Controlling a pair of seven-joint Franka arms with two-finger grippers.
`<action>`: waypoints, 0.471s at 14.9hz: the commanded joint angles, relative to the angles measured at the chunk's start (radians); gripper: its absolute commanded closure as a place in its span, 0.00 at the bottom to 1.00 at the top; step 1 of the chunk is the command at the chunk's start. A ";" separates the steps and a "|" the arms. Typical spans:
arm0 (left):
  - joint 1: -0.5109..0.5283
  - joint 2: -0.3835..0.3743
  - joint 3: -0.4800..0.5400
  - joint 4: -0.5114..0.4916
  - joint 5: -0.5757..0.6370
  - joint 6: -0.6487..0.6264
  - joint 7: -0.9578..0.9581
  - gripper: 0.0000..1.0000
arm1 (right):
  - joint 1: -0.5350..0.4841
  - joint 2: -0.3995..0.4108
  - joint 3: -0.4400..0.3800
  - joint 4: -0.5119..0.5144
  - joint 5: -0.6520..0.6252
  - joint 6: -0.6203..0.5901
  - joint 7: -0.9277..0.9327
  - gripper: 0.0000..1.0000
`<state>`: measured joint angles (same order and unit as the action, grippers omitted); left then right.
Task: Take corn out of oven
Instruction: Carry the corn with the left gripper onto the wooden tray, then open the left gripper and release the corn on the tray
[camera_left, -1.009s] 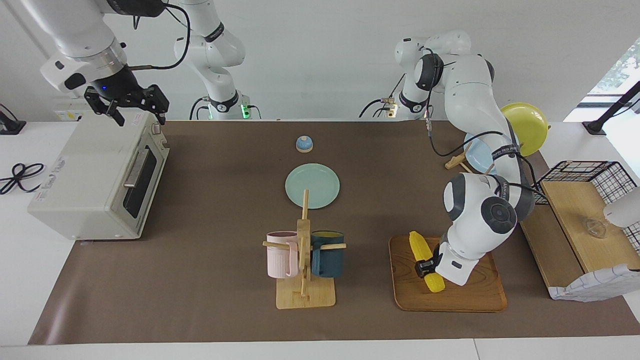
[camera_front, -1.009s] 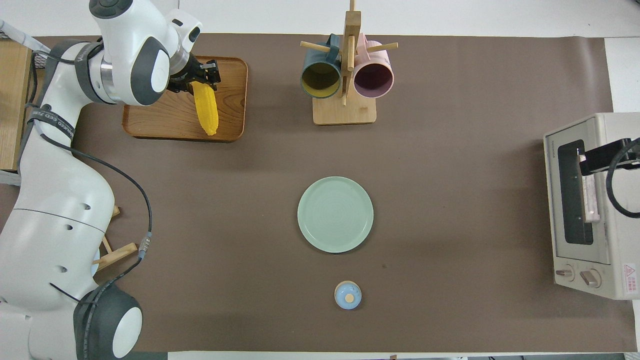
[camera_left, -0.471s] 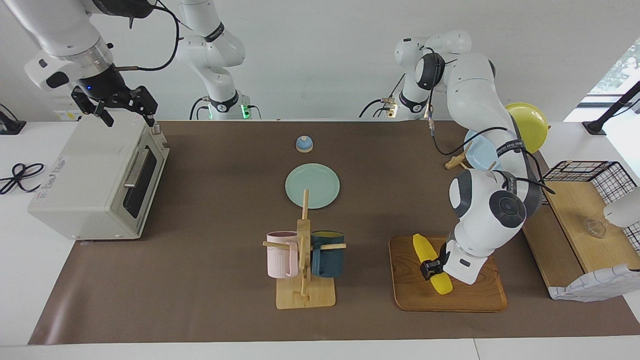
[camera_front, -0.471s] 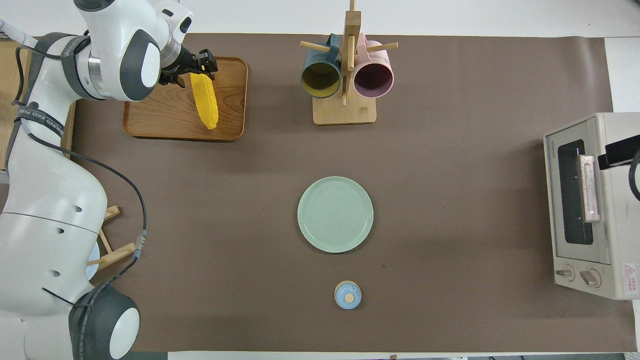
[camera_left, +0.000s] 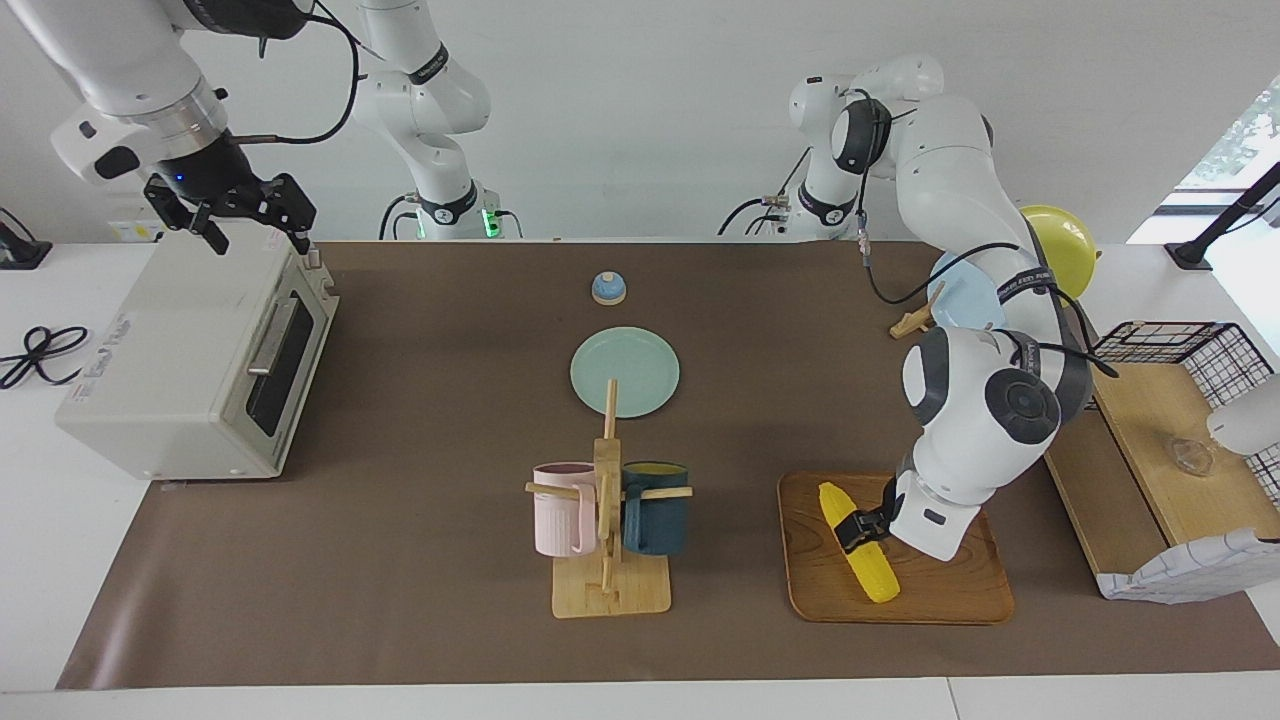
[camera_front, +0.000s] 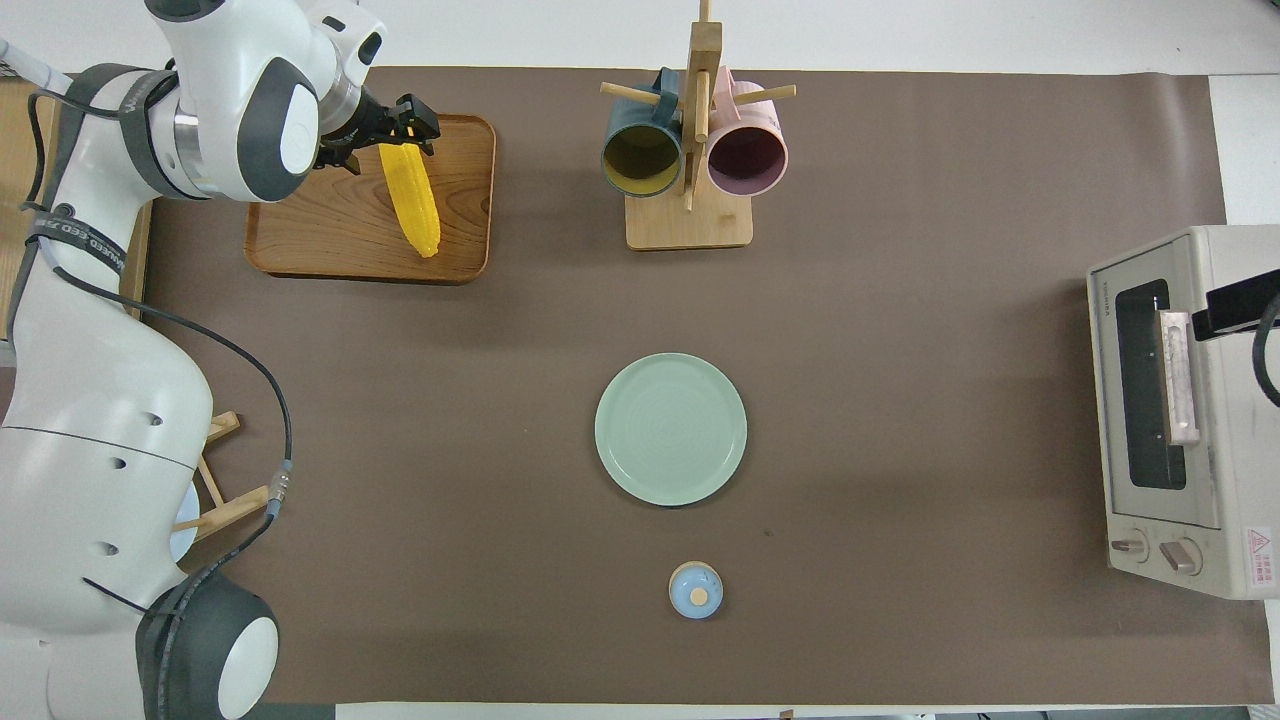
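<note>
Corn (camera_left: 857, 542) lies on tray (camera_left: 960, 598), between left gripper (camera_left: 860, 528) fingers, spread and gripping nothing. Right gripper (camera_left: 243, 212) open over oven (camera_left: 170, 350) (door shut). Risk: lifting fingers could snag the cob, rolling it off.

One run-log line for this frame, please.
corn: lying on tray | oven: door shut | left gripper: open, at corn | right gripper: open, over oven, waiting

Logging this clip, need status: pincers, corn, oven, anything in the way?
Left pincer open, straddling the corn on the wooden tray. Right pincer open, over the oven; oven door shut. Nothing in the way.
</note>
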<state>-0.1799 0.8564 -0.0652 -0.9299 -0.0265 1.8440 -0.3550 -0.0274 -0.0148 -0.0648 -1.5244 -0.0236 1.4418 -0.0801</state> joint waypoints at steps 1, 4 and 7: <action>0.034 -0.199 0.005 -0.186 -0.003 -0.041 0.010 0.00 | -0.011 -0.016 0.008 -0.023 0.011 0.012 0.013 0.00; 0.066 -0.402 0.004 -0.375 -0.004 -0.087 0.050 0.00 | -0.011 -0.016 0.008 -0.023 0.011 0.012 0.014 0.00; 0.098 -0.509 0.004 -0.432 -0.003 -0.193 0.126 0.00 | -0.011 -0.016 0.008 -0.023 0.013 0.012 0.014 0.00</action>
<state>-0.1056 0.4648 -0.0608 -1.2272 -0.0264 1.6898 -0.2905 -0.0274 -0.0148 -0.0648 -1.5247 -0.0236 1.4418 -0.0801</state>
